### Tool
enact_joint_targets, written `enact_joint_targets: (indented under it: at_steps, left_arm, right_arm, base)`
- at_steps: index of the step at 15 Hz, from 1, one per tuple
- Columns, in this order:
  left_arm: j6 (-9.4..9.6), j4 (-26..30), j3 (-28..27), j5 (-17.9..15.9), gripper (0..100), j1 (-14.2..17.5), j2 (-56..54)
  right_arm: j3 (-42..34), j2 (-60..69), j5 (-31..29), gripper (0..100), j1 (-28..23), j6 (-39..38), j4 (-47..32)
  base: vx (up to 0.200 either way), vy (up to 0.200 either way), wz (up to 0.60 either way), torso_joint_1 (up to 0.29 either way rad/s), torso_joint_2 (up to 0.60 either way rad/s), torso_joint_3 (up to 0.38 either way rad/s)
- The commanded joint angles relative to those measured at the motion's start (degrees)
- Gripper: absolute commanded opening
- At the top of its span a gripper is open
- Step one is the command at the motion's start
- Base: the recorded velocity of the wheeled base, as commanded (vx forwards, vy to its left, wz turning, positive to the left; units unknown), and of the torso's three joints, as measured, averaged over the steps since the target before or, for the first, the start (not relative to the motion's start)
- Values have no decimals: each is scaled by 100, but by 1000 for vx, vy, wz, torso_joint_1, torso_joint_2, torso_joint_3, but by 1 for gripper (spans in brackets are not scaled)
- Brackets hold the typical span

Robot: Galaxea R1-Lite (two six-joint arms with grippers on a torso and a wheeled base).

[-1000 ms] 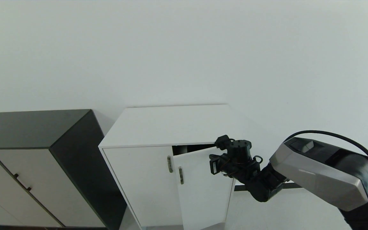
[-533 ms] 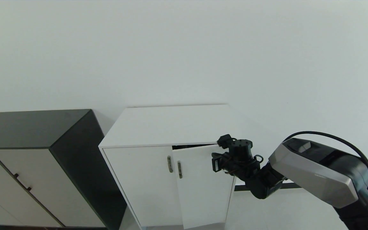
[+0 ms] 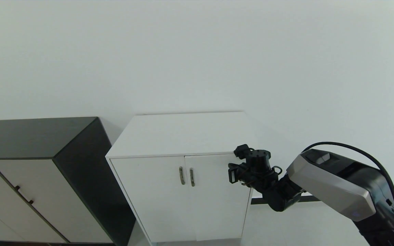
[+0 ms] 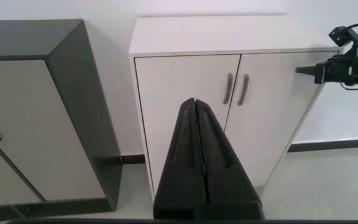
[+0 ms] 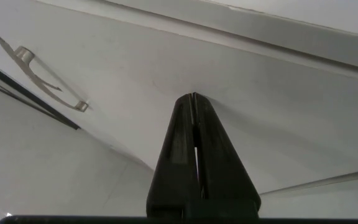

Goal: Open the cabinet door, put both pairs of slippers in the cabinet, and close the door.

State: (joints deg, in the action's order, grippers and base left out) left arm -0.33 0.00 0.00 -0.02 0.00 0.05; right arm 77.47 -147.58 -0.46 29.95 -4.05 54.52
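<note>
The white cabinet stands against the wall beside a dark cabinet, with both doors flush and the handles side by side at the centre seam. The right tool, its fingers pressed together, has its tip at the upper outer part of the right door, seemingly touching it. A blunt closed point suits pushing a panel home rather than gripping. The left tool, also closed on nothing, hangs well back from the front, out of the door's swing. The closing step looks finished.
</note>
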Motion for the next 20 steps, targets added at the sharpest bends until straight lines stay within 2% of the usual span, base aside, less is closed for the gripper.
enact_joint_targets:
  at_steps: [1,17,20]
  left_arm:
    - [-2,0,0,-6,0,0,4]
    - [-11,0,0,2,0,0,4]
    - [-20,0,0,2,0,0,4]
  right_arm:
    - [40,-43,2,0,-25,-8,-2]
    - [110,-131,-15,0,-139,-8,-2]
    - [-189,203,-288,0,-112,-8,50]
  base:
    - [0,0,0,0,0,0]
    - [0,0,0,0,0,0]
    - [0,0,0,0,0,0]
